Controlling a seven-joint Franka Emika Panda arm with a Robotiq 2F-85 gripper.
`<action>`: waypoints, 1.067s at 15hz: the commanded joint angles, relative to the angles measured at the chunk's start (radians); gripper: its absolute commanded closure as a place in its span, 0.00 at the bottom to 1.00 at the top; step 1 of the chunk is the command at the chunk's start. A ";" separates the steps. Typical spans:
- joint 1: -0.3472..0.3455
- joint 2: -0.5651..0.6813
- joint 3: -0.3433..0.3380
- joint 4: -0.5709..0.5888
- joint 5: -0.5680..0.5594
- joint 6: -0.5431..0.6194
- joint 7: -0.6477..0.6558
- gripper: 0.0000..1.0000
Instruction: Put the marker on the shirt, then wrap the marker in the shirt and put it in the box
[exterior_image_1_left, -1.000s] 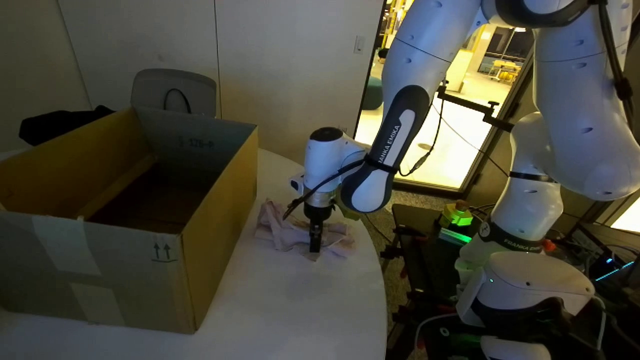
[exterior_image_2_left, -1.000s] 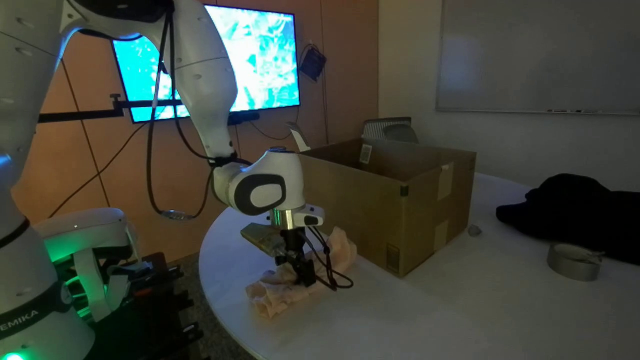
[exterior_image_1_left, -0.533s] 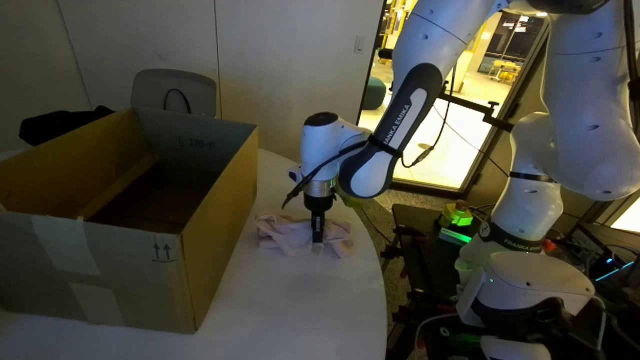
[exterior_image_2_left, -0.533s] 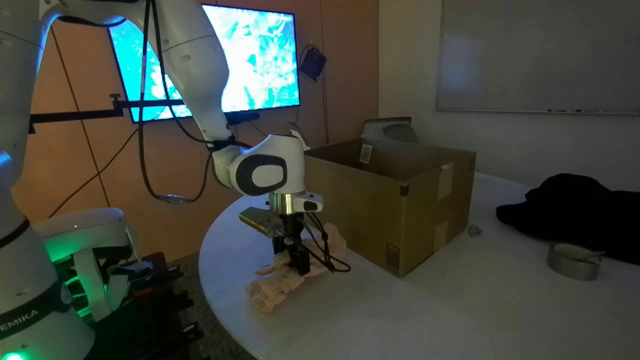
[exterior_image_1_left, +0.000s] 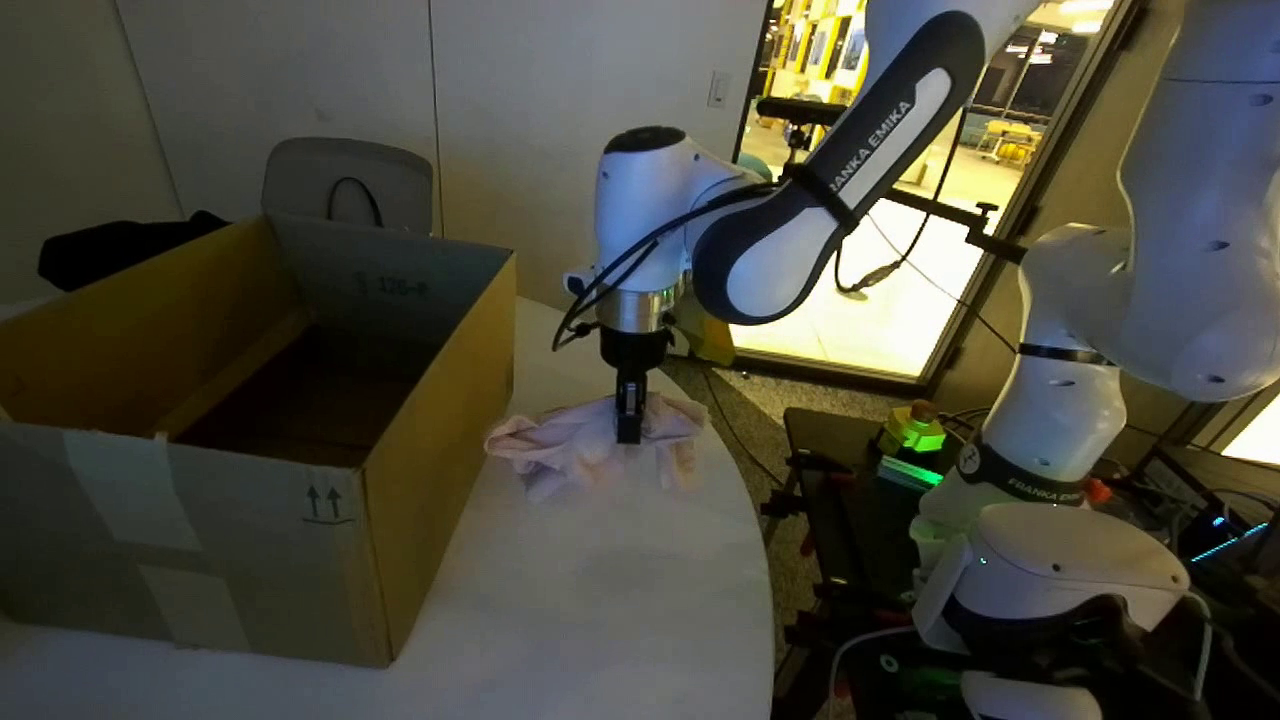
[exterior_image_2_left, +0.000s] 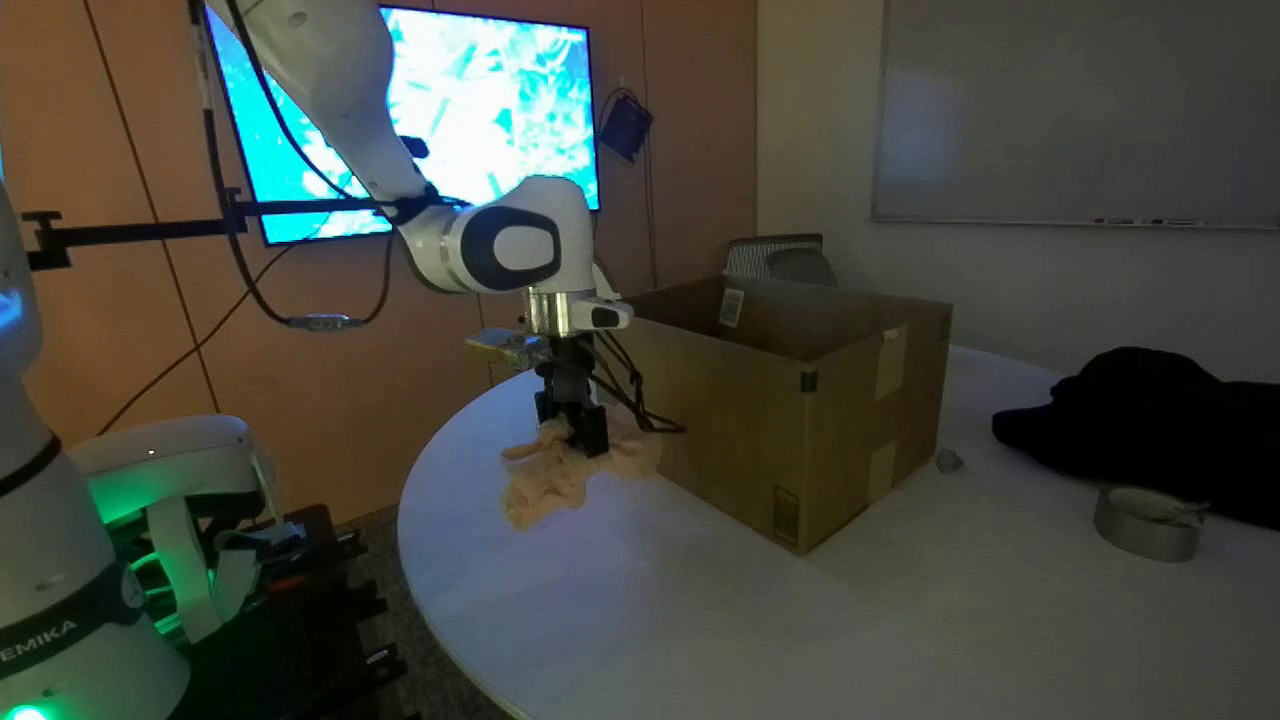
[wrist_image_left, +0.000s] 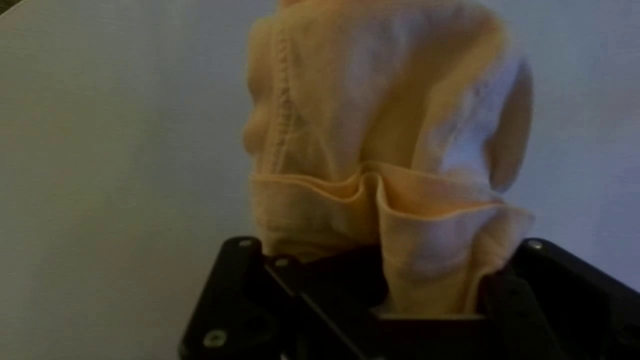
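In an exterior view, the fingers (exterior_image_1_left: 629, 425) pinch the bunched shirt (exterior_image_1_left: 575, 447), probably so its folds carry the marker, itself unseen, as one bundle. At nine o'clock from it, the box (exterior_image_1_left: 260, 520) stands on the worktop (exterior_image_1_left: 600, 610), top open, presumably to receive it.

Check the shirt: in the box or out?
Out. In both exterior views the shirt hangs bunched from the claw, beside the box, not inside it.

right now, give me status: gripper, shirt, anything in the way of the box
Gripper shut on shirt. Shirt outside the box, marker not visible. Likely in the way: box's side wall.
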 joint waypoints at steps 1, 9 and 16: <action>0.013 -0.119 0.045 0.012 -0.028 -0.096 0.104 1.00; 0.003 -0.268 0.139 0.109 -0.008 -0.258 0.228 1.00; -0.022 -0.161 0.139 0.365 -0.021 -0.332 0.261 1.00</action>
